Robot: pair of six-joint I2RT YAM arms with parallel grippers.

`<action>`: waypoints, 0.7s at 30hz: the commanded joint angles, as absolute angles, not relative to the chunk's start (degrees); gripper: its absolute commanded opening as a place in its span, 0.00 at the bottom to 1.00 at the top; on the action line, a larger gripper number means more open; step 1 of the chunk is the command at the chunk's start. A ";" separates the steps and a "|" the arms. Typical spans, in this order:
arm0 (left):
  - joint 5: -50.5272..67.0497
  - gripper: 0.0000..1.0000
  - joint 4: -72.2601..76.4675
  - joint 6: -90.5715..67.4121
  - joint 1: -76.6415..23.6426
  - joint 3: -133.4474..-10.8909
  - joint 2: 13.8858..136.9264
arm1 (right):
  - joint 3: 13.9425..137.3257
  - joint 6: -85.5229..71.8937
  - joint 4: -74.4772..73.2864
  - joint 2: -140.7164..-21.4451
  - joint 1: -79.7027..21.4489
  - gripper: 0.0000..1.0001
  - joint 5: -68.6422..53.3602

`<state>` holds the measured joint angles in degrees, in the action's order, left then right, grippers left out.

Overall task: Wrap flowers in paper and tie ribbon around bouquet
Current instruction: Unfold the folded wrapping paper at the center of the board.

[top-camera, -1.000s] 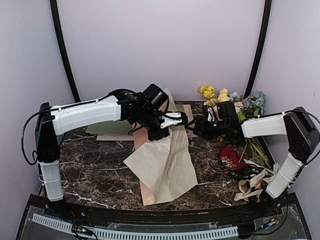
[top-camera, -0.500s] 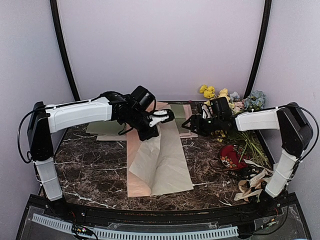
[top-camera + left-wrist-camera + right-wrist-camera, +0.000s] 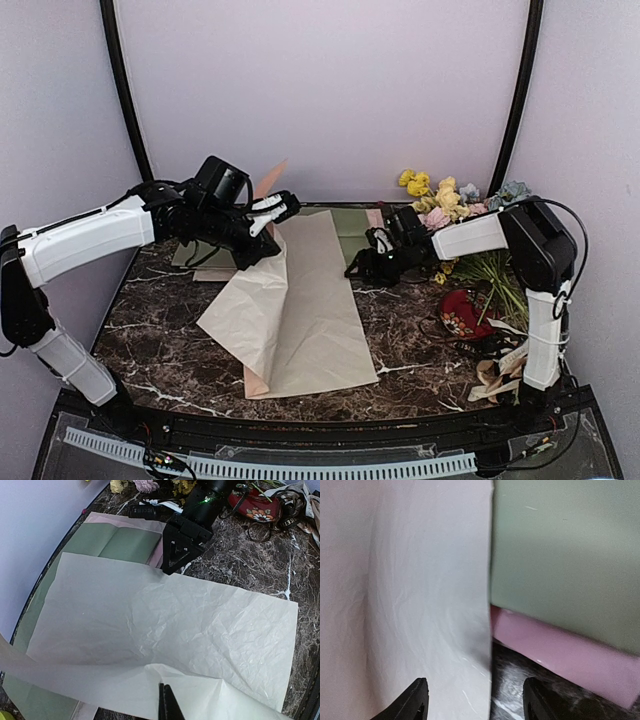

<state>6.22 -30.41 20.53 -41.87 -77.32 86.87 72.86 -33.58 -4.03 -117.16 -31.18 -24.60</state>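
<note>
Left gripper (image 3: 272, 208): we see it pinched shut on the paper's (image 3: 310, 300) lifted left side.
Right gripper (image 3: 360, 268): jaws apart — at the paper's right edge.
Flowers (image 3: 432, 190): far right corner.
Arm lettering (image 3: 145, 511): too blurred to read.

The paper (image 3: 312, 300) lies on the table (image 3: 160, 335), the flowers (image 3: 432, 192) behind it to the right.

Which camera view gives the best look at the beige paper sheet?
The top external view: it shows the whole paper, its right part flat on the table and its left side lifted by the left gripper. The left wrist view shows its crumpled surface close up, cut off below. The right wrist view shows only one edge.
</note>
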 commanded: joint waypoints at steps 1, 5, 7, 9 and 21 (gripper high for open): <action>6.32 0.00 -29.80 20.76 -41.79 -76.70 85.57 | 75.41 -39.59 1.01 -119.82 -32.75 0.65 -27.31; 6.27 0.00 -29.58 20.75 -41.75 -76.18 84.76 | 75.33 -40.94 1.99 -120.69 -32.78 0.65 -25.01; 6.41 0.00 -29.53 20.73 -41.75 -75.89 84.56 | 75.77 -41.15 2.46 -121.40 -32.86 0.65 -26.11; 6.42 0.00 -29.45 20.69 -41.75 -75.69 84.55 | 75.93 -41.83 3.85 -122.22 -32.98 0.65 -28.19; 4.61 0.00 -29.36 20.27 -41.70 -75.42 84.58 | 73.72 -49.14 18.49 -122.46 -33.85 0.03 -41.02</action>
